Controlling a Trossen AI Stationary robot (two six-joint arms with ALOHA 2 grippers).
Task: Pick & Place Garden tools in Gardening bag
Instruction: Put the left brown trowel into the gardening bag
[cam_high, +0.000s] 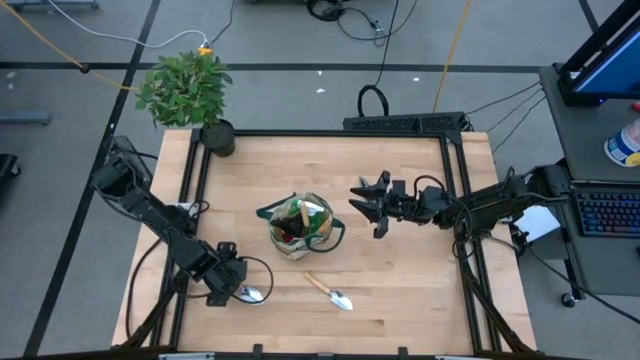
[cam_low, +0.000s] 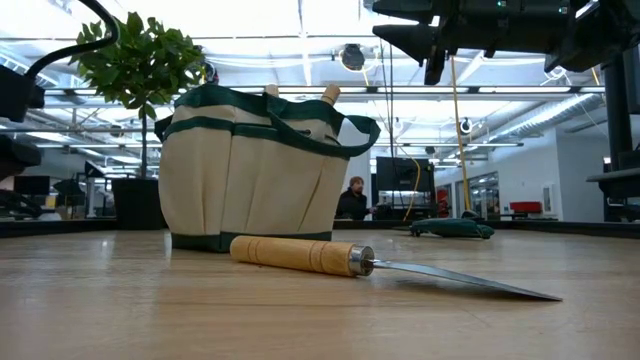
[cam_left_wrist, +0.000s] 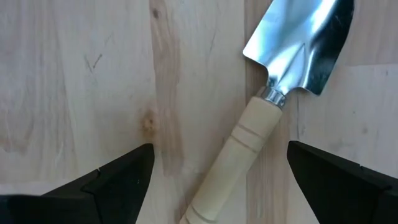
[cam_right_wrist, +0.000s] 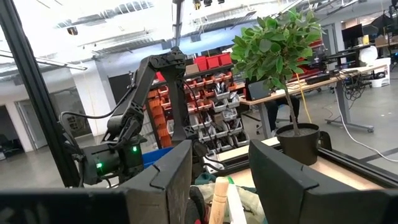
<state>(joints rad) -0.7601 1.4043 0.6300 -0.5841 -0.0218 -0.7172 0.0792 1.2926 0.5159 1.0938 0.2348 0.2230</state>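
left gripper (cam_high: 243, 291) is spread wide over a trowel (cam_left_wrist: 273, 99) near the table's front-left corner, lined up for grabbing; right gripper (cam_high: 368, 203) part-open, empty, beside the bag (cam_high: 300, 228).

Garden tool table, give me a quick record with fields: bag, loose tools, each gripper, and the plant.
bag: gardening bag upright mid-table, wooden handles poking out
loose tools: trowel lying flat in front of the bag; second trowel under the left arm
left gripper: left gripper open, straddling that trowel's handle, not closed on it
right gripper: right gripper raised right of the bag, empty
plant: potted plant at far left corner
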